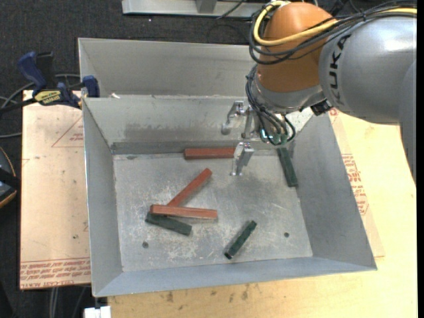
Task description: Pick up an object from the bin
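Gripper point(237, 138), jaws apart and empty, at the grey bin's point(165, 121) back.
Just beside red-brown bar's point(209, 154) right end; dark green bar point(287, 167) nearby on right wall.

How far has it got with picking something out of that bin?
Nothing has been lifted out of the bin yet. Under way: the end effector hangs at the right end of the red-brown stick by the back wall. Left: grasping a piece and lifting it.

One camera, close overhead, looks down into the bin point(165, 68) — arm point(377, 65) from right.
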Motion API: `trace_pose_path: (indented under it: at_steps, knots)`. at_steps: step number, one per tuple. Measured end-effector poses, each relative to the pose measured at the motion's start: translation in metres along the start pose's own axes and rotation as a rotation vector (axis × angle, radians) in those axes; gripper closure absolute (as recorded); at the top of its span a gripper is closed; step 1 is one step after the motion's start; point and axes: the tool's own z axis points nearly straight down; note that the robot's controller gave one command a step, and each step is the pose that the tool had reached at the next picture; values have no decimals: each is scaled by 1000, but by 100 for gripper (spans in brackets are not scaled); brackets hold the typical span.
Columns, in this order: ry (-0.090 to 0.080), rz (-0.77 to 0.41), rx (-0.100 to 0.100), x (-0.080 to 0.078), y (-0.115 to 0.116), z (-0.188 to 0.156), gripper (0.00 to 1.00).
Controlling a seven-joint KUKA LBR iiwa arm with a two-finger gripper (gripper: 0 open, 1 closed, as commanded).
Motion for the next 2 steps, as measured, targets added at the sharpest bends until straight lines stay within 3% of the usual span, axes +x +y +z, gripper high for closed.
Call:
trace_pose_path:
  at_steps: [1,2]
  knots:
    - [-8,1,0,-2,0,-5,0]
    - [-15,-35,0,-9,25,46,0]
